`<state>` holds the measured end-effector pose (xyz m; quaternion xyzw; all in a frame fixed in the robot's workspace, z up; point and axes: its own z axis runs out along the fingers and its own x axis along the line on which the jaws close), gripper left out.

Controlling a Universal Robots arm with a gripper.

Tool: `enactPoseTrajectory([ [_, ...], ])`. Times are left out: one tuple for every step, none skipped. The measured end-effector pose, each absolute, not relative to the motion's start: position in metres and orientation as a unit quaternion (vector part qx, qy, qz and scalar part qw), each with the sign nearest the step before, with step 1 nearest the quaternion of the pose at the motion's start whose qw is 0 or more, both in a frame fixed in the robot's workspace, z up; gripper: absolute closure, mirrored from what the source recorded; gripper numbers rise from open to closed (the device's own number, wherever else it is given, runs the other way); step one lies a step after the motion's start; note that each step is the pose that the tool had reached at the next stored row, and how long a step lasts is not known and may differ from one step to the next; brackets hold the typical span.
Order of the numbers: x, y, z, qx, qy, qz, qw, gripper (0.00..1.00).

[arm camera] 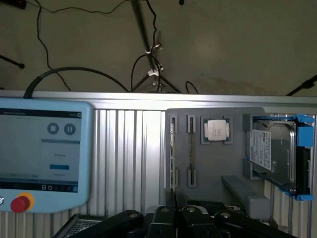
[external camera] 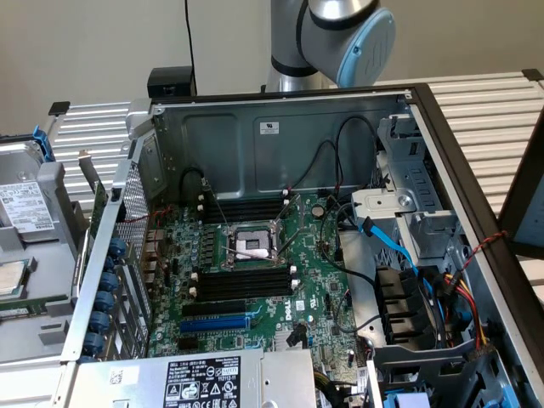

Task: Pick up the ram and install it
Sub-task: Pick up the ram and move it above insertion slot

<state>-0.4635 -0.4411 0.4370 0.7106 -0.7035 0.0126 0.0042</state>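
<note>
Hovering near the ram (arm camera: 172, 158) — edge-on in the gray holder (arm camera: 218, 168) — the gripper (arm camera: 181, 220) was unreadable: grip state undetermined.

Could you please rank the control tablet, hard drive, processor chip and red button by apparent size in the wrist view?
1. control tablet
2. hard drive
3. processor chip
4. red button

The red button looks only slightly smaller than the chip and may be nearer the camera, so that last pair is unsure.
</note>
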Motion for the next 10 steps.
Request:
enactPoseTrajectory([
  [-0.463, -0.441, 0.437, 0.711, -0.704, 0.013, 0.004, 0.88],
  [-0.463, -0.441, 0.437, 0.711, -0.703, 0.013, 0.004, 0.88],
  [-0.462, -0.441, 0.438, 0.711, -0.703, 0.013, 0.004, 0.88],
  [-0.461, -0.441, 0.439, 0.711, -0.704, 0.013, 0.004, 0.88],
  [-0.459, -0.440, 0.440, 0.711, -0.704, 0.013, 0.004, 0.88],
  [-0.456, -0.440, 0.442, 0.711, -0.704, 0.013, 0.004, 0.88],
  [-0.454, -0.439, 0.443, 0.711, -0.704, 0.013, 0.004, 0.88],
  [-0.451, -0.439, 0.444, 0.711, -0.704, 0.013, 0.004, 0.88],
  [-0.448, -0.439, 0.445, 0.711, -0.704, 0.013, 0.004, 0.88],
  [-0.445, -0.438, 0.446, 0.711, -0.704, 0.013, 0.004, 0.88],
])
